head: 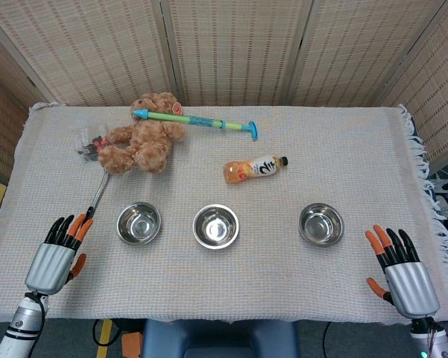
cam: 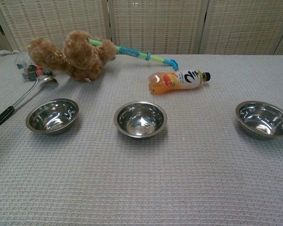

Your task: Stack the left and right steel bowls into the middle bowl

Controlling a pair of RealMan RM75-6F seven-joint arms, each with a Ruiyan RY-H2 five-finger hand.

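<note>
Three steel bowls stand in a row on the woven cloth. The left bowl, the middle bowl and the right bowl are all upright, empty and apart from one another. My left hand rests near the table's front left, left of the left bowl, fingers apart and holding nothing. My right hand lies at the front right, beyond the right bowl, fingers spread and empty. The chest view shows neither hand.
A brown teddy bear lies at the back left with a green-blue stick toy across it. An orange drink bottle lies behind the middle bowl. A ladle runs from the bear toward my left hand, beside a small wrapped packet.
</note>
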